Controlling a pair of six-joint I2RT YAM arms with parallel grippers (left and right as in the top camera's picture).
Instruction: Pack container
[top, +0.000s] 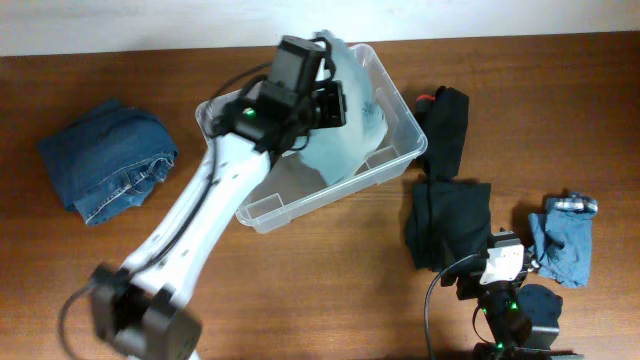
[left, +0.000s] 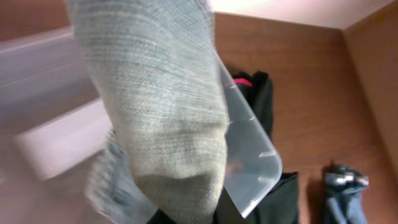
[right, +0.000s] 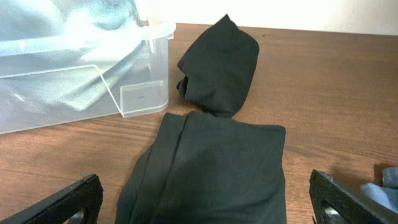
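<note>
Bin (top: 398, 108): sitting slantwise on the counter (top: 520, 70), toward the far middle, under the left arm.
Left fingers (top: 330, 102): closed and gripping the pale cloth (top: 345, 140) above the bin. The overhead view is showing them; their own wrist camera is showing cloth and their dark tips at the bottom edge.
Pale cloth: hanging from the left fingers down into the bin, its lower part lying inside.
Left wrist view alone: the cloth's weave is filling the frame close up, with a rounded corner of the bin (left: 255, 168) showing past it.
Right fingers (right: 74, 199): standing wide open and holding nothing. Overhead they are sitting low at the near right of the counter; the wrist view is showing one tip at each bottom corner.
Near black cloth (right: 211, 168): lying folded on the counter between and ahead of the right fingers, near the bin's corner.
Far black cloth (right: 221, 65): lying beyond it, just beside the bin's right end. I cannot tell whether it is touching the bin.
Jeans (top: 108, 160): lying folded, well apart to the bin's left; only the overhead view is showing them.
Blue cloth (top: 565, 240): lying crumpled right of the near black cloth; the right wrist view is catching only its edge.
</note>
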